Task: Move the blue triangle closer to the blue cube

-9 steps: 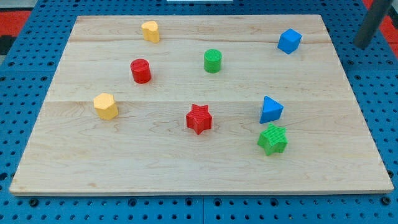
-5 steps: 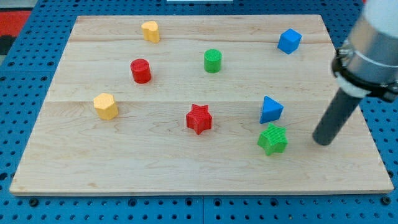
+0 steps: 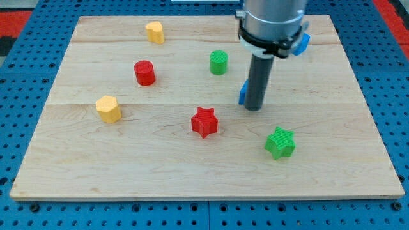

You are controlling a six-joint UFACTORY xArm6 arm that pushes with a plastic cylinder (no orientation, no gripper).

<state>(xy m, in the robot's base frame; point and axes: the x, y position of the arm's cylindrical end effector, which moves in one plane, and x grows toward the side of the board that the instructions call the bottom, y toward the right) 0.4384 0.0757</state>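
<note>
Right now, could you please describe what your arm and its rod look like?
A grey metallic cylinder with a black ring at its base comes in from the view's top. Below it hangs a straight dark grey rod, round and plain, down to my tip. No cables or markings show.

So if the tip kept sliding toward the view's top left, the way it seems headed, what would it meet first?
My tip already sits against the blue triangle, mostly hidden behind the rod. That comes first; beyond it, probably the green cylinder, though depth is uncertain.

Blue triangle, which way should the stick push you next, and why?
Probably a short push toward the view's top and a little right. My tip sits against the blue triangle, which peeks out on the rod's left, and the blue cube lies up and right, half hidden behind the arm.
</note>
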